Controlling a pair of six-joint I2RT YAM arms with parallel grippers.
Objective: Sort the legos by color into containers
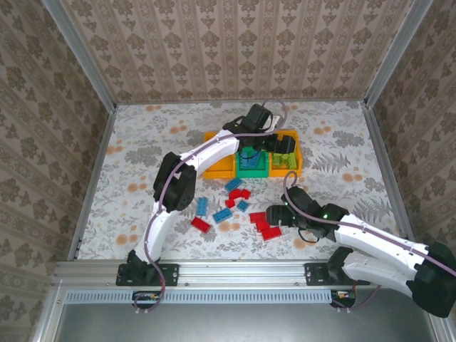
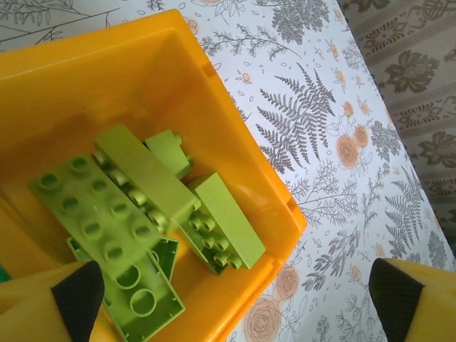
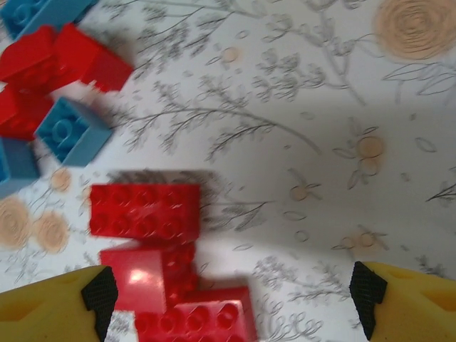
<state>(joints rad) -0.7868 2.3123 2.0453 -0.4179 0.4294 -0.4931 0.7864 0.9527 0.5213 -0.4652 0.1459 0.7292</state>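
Scattered red and blue legos (image 1: 237, 193) lie on the flowered table (image 1: 142, 142), some running together from above so that no count is sure. Behind them three bins stand in a row, touching side by side: the left orange-yellow bin (image 1: 217, 171), the green bin (image 1: 253, 171) and the right orange-yellow bin (image 1: 291, 169). The left arm (image 1: 214, 148) crosses over the row and hides part of what lies inside. Its left gripper (image 2: 235, 303) hangs above the right orange-yellow bin with jaws spread wide and nothing between them, and the black pads (image 2: 77, 299) are cut off at the frame's lower corners. Under it lime green bricks (image 2: 142, 206) lie heaped in that bin, the lowest cut off by the frame's edge. Nearer the front, the right gripper (image 3: 233, 303) hovers low over red bricks (image 3: 146, 210) on the table, its jaws likewise wide apart and holding nothing. The nearest red brick is cut off at the bottom, and the blue bricks (image 3: 71, 132) beside them are blurred.
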